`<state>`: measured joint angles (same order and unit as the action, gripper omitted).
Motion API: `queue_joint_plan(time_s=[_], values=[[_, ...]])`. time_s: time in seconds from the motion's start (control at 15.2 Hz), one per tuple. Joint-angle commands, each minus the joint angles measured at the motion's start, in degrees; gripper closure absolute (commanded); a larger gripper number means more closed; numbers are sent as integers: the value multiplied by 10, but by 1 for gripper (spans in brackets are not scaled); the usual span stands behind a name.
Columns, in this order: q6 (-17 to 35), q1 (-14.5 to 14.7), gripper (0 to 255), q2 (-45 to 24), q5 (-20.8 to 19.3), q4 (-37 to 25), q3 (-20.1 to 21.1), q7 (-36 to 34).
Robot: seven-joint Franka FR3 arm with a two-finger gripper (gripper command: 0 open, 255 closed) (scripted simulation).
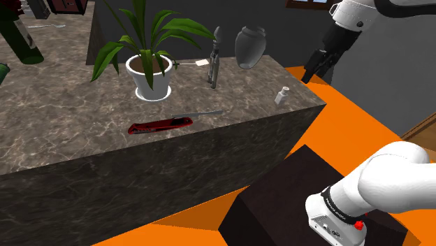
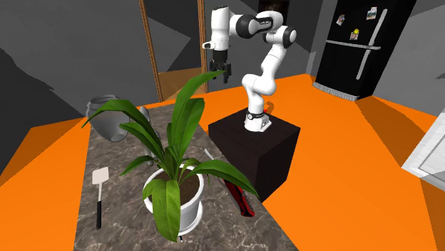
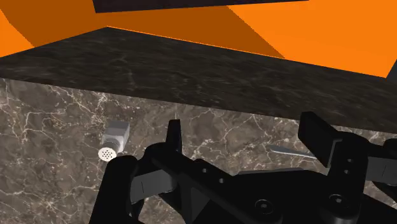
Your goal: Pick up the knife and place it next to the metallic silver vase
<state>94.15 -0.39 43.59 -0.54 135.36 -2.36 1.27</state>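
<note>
**Knife not yet taken up; gripper open and clear of the counter**

The all-black two-finger gripper (image 1: 316, 68) hangs in the air off the counter's corner, above the orange floor. In the wrist view its fingers stand apart with nothing between them, so the tool is released and empty. That suits an approach, in my judgement, since no grasp has begun.

The thin grey knife (image 1: 176, 121) lies flat beside a separate red object on the dark marbled counter (image 1: 56, 140). It rests near the front edge, just before the white pot of the green leafy plant (image 1: 151, 78), and well apart from the gripper.

The grey urn-shaped vase (image 1: 250, 45) stands upright towards the counter's far side. A spatula with a pale head and dark handle (image 2: 99, 196) lies near it. A small white shaker (image 1: 281, 95) stands near the corner closest to the gripper.

Because the knife lies flat and low, I judge the handle the likelier hold. The overhanging leaves may crowd a descent there. The bare counter between vase and shaker appears to offer room for setting the knife down.
</note>
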Motion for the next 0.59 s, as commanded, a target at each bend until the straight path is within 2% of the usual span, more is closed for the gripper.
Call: queue_joint_plan(time_s=[0.0,0.53], values=[[0,0,0,0,0,0,0,0],[116,58,0,-156,-16,-39,-3,130]])
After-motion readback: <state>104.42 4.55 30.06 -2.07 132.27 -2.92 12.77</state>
